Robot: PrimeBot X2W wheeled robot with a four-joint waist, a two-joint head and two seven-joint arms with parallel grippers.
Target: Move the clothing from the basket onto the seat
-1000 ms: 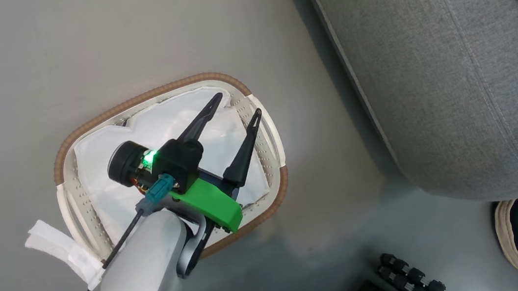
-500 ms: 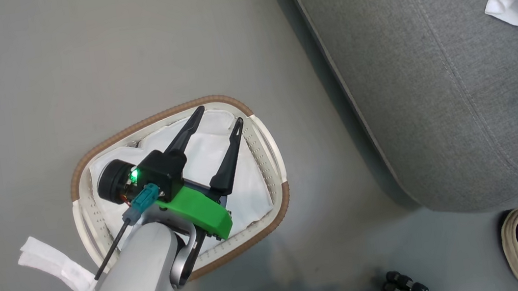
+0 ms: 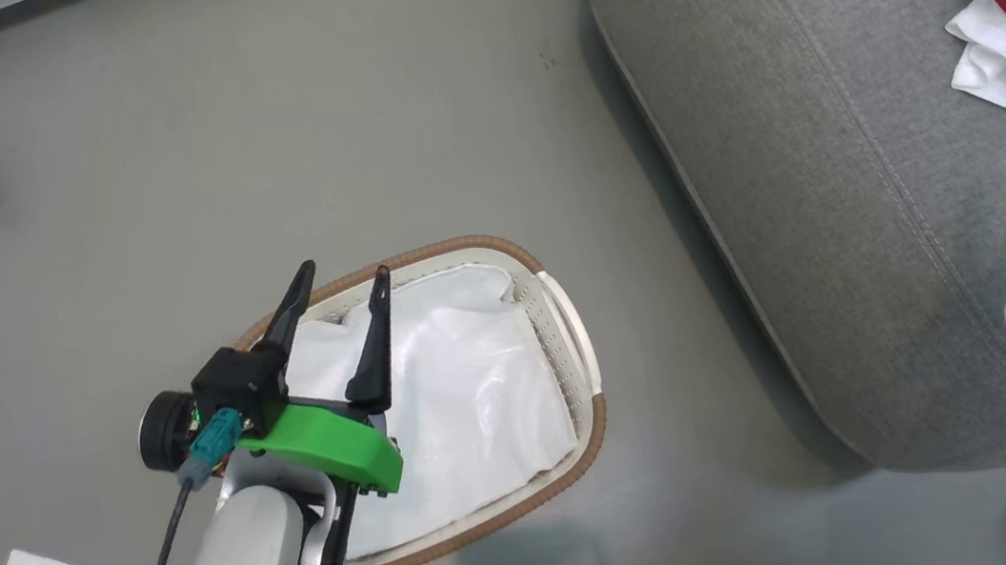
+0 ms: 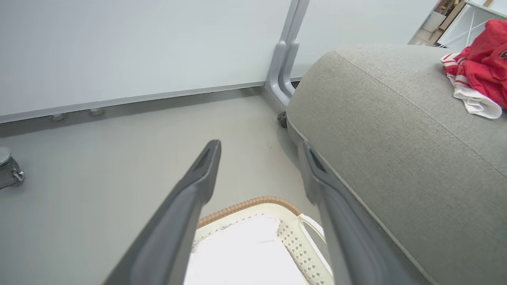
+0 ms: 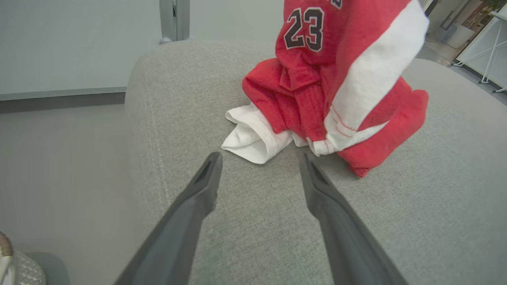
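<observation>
Showing the right gripper (image 5: 260,160) just after release: its fingers, shut a second ago, now stand wide apart with nothing between them, low over the seat (image 5: 435,206). Just beyond the fingertips lies the clothing (image 5: 317,91), a red heap with white trim and the number 23, resting on the seat and apart from both fingers; its upper part looks blurred, so it may be settling. Well off to this gripper's left, the left gripper (image 3: 344,275) hangs open and empty above the basket (image 3: 564,313), where a white liner (image 3: 460,403) shows and no red cloth. Judged from this, the load is delivered and the basket appears cleared, though folds of the liner could hide a piece. Over the last second the head camera has turned toward the wall, so the basket's shift in that view is the camera's. Beneath the right gripper the seat is grey woven fabric with stitched seams, rounded at the edge. Past it spread a smooth grey floor (image 3: 346,100), a pale wall (image 4: 138,47) and a grey post (image 4: 285,71).
</observation>
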